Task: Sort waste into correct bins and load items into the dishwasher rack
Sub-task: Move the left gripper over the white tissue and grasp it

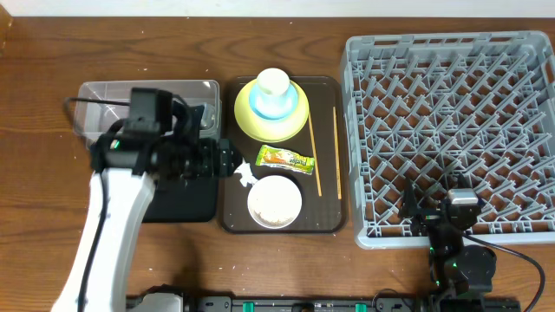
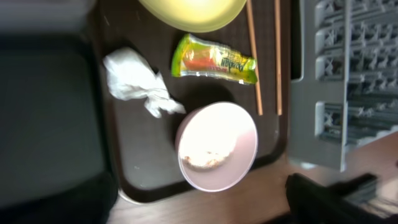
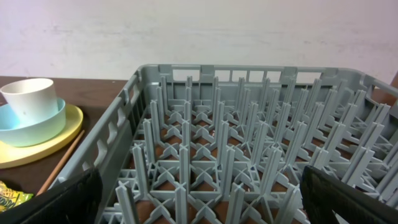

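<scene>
In the overhead view, the crumpled white tissue (image 1: 244, 178) lies at five o'clock, just beside the nearer left gripper (image 1: 229, 161), whose jaws are wide and empty.

Snack wrapper (image 2: 213, 60) print blurred, no legible txt.

Bare tray (image 2: 140, 168) floor flanks the tissue (image 2: 132, 79); bowl (image 2: 217, 146) and wrapper (image 2: 213, 60) crowd it.

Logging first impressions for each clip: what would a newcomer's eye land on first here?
The large grey dishwasher rack fills the right side, with nothing loaded. Left of it, on the brown tray, a white cup sits in a light blue bowl on a yellow-green plate, a bright snack wrapper beside the plate.
</scene>
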Tool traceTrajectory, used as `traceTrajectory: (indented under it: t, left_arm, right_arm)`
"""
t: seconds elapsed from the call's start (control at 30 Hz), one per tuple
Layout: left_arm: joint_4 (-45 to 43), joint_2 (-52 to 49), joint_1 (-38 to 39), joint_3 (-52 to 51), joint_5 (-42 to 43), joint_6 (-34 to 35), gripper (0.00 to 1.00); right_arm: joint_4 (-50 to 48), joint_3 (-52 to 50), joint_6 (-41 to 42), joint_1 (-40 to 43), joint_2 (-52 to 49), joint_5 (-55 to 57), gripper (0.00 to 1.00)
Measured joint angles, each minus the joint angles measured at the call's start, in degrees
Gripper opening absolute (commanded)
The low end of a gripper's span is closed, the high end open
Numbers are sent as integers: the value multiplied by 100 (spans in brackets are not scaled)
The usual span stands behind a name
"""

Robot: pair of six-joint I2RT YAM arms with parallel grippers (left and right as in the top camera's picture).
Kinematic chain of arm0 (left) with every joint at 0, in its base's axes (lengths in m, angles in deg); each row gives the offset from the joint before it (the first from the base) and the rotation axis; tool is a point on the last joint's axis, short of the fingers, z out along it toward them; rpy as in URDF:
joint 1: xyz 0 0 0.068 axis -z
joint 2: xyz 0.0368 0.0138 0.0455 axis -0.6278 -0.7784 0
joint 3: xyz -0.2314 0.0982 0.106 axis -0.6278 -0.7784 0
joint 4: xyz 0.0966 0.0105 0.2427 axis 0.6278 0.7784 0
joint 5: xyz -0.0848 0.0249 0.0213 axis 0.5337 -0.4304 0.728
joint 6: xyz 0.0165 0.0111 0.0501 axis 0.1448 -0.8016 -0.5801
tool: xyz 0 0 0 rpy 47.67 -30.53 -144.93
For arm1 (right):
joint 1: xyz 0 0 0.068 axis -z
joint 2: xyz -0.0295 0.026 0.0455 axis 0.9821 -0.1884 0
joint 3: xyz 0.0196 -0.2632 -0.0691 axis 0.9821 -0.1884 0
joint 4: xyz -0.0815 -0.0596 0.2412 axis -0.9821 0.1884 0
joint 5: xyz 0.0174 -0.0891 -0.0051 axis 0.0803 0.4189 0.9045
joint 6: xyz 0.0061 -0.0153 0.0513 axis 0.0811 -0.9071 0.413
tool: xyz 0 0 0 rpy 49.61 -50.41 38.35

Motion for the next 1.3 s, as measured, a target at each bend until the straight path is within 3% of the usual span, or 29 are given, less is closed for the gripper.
traceTrajectory:
  t: [0.1, 0.2, 0.23, 0.27, 0.53, 0.57, 0.63, 0.73, 1.07, 1.17, 1.3]
  left_arm:
    - [20, -516, 57, 0, 94, 96, 37]
    - [17, -881, 278, -2, -66, 365, 19]
    - [7, -966, 398, -2, -221, 501, 8]
    - [-2, -1023, 522, -2, -389, 660, 6]
    - [-98, -1095, 2243, -2, -2966, 2334, 8]
    - [-142, -1095, 2441, -2, -3309, 2529, 13]
    - [-308, -1095, 2822, -2, -4024, 2970, 34]
    - [-693, -1095, 3126, -15, -4769, 3635, 50]
    - [-1064, -1097, 3150, -72, -5442, 4870, 50]
    - [-1126, -1110, 3147, -157, -5495, 5305, 41]
    - [-1239, -1272, 3147, -297, -5512, 5794, 40]
  right_arm:
    - [0, 0, 0, 0, 0, 0, 99]
    - [0, 0, 0, 0, -2, 0, 99]
    - [0, 0, 0, 0, 0, 0, 99]
    - [-2, 0, 0, 0, 0, 0, 99]
    - [0, 0, 0, 0, 0, -2, 99]
    - [0, 0, 0, 0, 0, -2, 99]
    - [2, 0, 0, 0, 0, -2, 99]
    - [0, 0, 0, 0, 0, -2, 99]
    - [0, 0, 0, 0, 0, -2, 99]
    - [0, 0, 0, 0, 0, -2, 99]
    - [0, 0, 0, 0, 0, -2, 99]
